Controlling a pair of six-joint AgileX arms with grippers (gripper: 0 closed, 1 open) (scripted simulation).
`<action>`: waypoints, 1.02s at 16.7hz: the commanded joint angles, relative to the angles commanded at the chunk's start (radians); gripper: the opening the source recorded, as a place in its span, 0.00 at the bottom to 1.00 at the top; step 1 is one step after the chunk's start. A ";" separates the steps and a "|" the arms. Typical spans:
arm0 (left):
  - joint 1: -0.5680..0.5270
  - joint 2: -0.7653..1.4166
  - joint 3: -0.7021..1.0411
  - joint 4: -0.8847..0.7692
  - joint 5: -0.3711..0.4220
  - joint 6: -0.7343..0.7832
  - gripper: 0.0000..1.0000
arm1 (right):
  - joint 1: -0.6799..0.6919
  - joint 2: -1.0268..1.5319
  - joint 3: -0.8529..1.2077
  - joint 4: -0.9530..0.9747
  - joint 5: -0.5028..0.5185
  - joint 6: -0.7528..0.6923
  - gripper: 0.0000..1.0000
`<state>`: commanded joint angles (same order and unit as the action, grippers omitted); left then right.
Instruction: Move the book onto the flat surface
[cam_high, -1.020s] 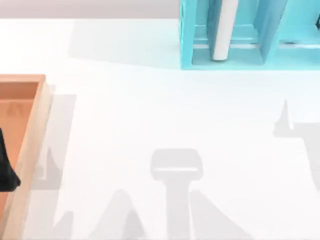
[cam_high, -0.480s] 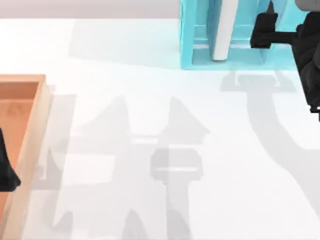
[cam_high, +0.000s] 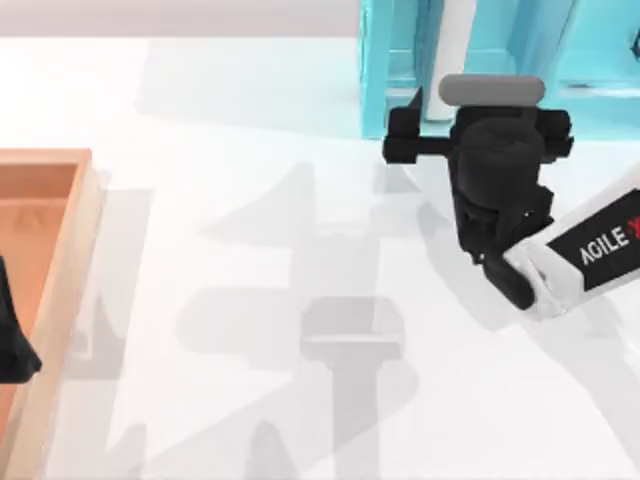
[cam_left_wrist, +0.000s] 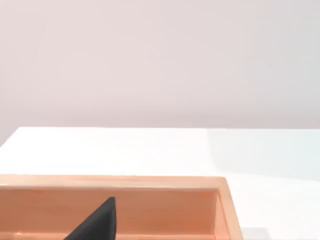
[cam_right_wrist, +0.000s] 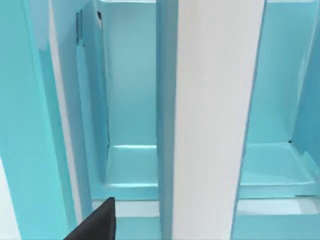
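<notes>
The book (cam_high: 452, 40) stands upright in the light-blue shelf unit (cam_high: 545, 60) at the back right, seen as a thin white slab. My right gripper (cam_high: 470, 115) hovers at the shelf's front, just before the book's near end, open and holding nothing. In the right wrist view the book (cam_right_wrist: 215, 125) rises close ahead between teal dividers (cam_right_wrist: 130, 100), with one dark fingertip (cam_right_wrist: 97, 220) low beside it. The flat surface (cam_high: 250, 200) is the white tabletop spreading in front of the shelf. My left gripper (cam_high: 12, 340) is parked, open, over the tray at the left edge.
An orange-brown wooden tray (cam_high: 78, 250) lies along the table's left side; its rim (cam_left_wrist: 150, 182) and the white tabletop (cam_left_wrist: 150, 150) appear in the left wrist view. Grey shadows of the arms cross the middle of the table.
My right arm has swung in from the right edge and now stands in front of the book's compartment. The left arm and the book have not moved.
</notes>
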<state>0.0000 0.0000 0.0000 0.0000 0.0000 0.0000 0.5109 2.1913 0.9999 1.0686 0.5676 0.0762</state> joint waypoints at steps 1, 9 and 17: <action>0.000 0.000 0.000 0.000 0.000 0.000 1.00 | 0.007 0.025 0.014 0.011 0.007 0.003 1.00; 0.000 0.000 0.000 0.000 0.000 0.000 1.00 | 0.003 0.050 0.036 0.010 0.005 0.004 1.00; 0.000 0.000 0.000 0.000 0.000 0.000 1.00 | -0.070 0.224 0.360 -0.127 -0.066 -0.008 1.00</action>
<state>0.0000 0.0000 0.0000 0.0000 0.0000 0.0000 0.4407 2.4150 1.3604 0.9420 0.5013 0.0683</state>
